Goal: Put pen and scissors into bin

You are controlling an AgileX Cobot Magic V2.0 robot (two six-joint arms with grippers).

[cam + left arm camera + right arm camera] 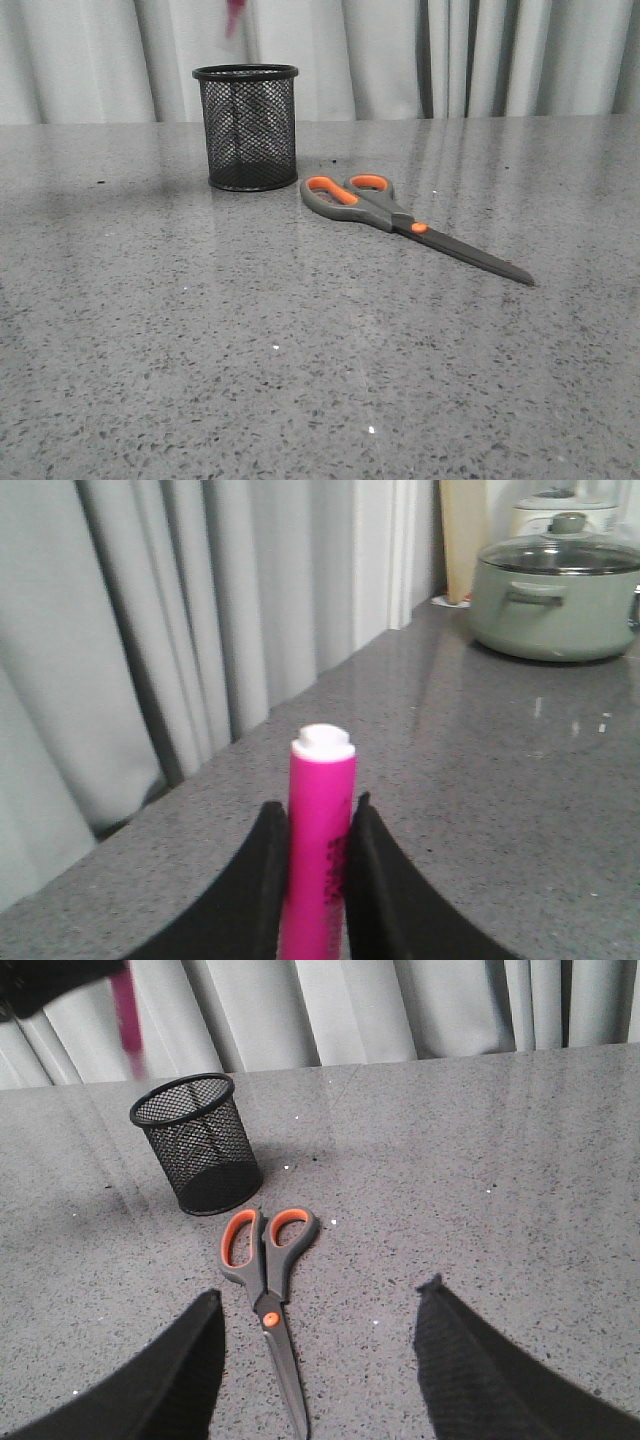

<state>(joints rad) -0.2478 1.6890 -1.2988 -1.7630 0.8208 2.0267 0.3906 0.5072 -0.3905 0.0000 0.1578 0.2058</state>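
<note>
Grey surface carries your bin and scissors; your left gripper, clamped on the pen, hangs above the bin for dropping, right gripper spread wide.

Both end effectors are matte black — the left end effector has smooth, curved fingers, the right end effector broad fingers with a finely textured surface.

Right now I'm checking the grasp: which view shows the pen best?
The left wrist view: the pen stands in its lower middle, clamped between the left gripper fingers. The front view catches only a blurred magenta tip at the top; the right wrist view shows a blurred streak above the bin.
</note>
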